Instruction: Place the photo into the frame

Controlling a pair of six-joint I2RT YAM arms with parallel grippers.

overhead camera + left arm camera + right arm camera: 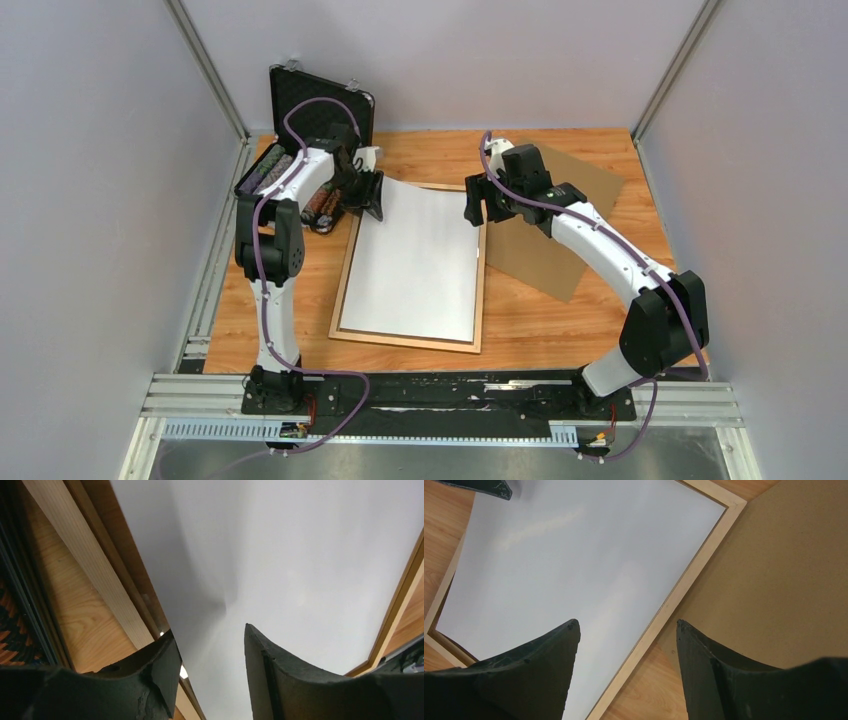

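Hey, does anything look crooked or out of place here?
Yes: the photo lies white side up, slightly askew in the frame; its far left corner rides over the moulding and bows up beside the left gripper.

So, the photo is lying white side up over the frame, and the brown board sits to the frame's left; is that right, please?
Not quite: the board sits to the right of the frame, not its left, as the top view shows. The photo does lie white side up over the frame.

Wooden table point(560, 325): frame point(405, 342), backing board point(530, 255), case point(300, 100)
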